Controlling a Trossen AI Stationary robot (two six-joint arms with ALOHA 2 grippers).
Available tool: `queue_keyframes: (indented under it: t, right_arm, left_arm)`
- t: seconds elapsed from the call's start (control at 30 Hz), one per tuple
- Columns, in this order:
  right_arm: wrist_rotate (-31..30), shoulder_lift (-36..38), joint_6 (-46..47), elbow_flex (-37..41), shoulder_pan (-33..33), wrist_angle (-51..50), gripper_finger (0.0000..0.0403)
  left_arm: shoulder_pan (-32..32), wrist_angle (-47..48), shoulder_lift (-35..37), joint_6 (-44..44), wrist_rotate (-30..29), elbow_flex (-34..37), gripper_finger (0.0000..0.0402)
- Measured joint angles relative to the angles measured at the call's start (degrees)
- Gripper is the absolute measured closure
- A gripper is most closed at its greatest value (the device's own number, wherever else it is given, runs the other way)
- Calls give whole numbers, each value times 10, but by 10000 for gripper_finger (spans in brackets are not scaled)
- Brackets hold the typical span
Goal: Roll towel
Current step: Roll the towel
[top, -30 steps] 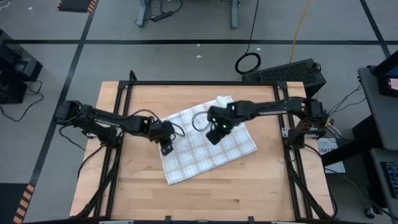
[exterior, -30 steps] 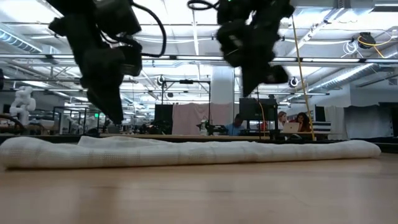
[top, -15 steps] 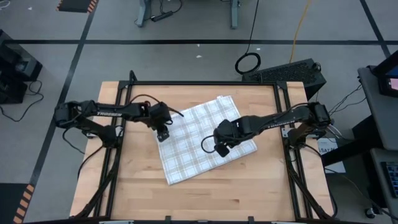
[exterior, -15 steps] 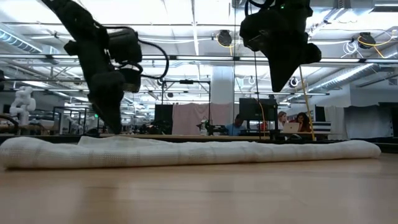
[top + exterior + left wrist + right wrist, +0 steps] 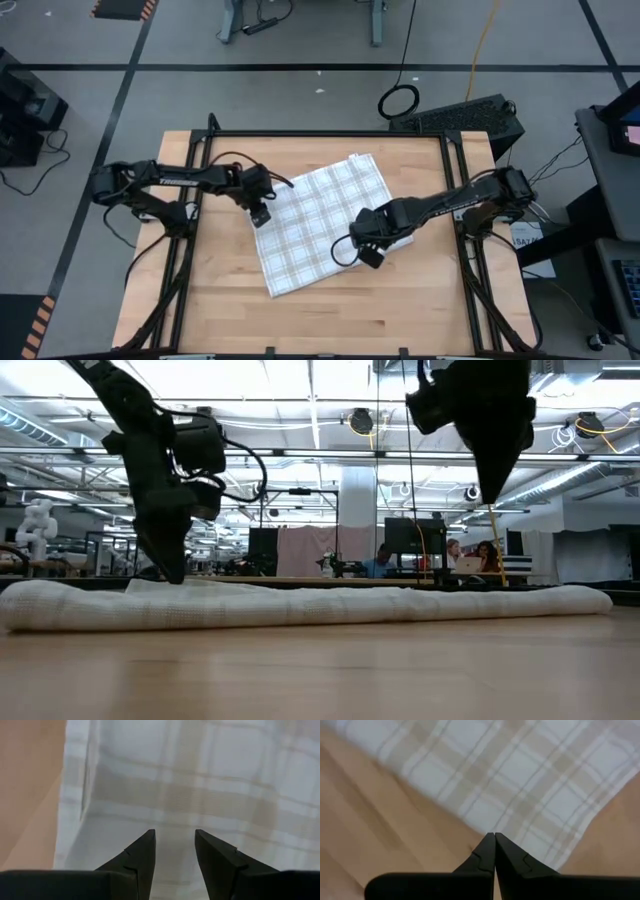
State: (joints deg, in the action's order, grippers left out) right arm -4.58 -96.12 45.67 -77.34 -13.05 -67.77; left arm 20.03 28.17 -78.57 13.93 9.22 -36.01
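The checked towel [image 5: 320, 225] lies spread flat and askew on the wooden table, and in the low view it shows as a low white band [image 5: 300, 605]. My left gripper [image 5: 260, 217] is at the towel's far left corner. It slants down, and its open fingers [image 5: 174, 840] stand low over the cloth beside the left edge. My right gripper [image 5: 368, 257] is shut and points straight down over the towel's near edge toward the right corner [image 5: 494, 836]. In the low view it hangs well clear above the cloth [image 5: 495, 495]. My left gripper's open fingertips [image 5: 172, 575] come down from above to the towel's far left corner. I cannot tell whether they touch the cloth.
Bare tabletop [image 5: 400, 310] lies along the near side and to the right of the towel. Black frame rails [image 5: 196, 200] run along the table's sides and far edge. People sit at desks in the room beyond [image 5: 470, 555].
My left gripper has gone along the towel's left edge toward the table's far edge and sunk a little, then kept still. My right gripper, still shut, has swung from over the towel's middle toward the near right and tipped to point straight down. The towel has not moved.
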Motion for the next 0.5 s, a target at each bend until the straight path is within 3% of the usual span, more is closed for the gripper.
queue_keyframes:
  t: [0.2, 0.5]
  right_arm:
    - [3, 0, -80, 0, -15, -51, 403]
    - [2, 43, -124, 0, -16, -65, 403]
  left_arm:
    - [-6, 21, -10, 92, -54, 0, 259]
    - [-41, 82, -10, 207, -61, 0, 259]
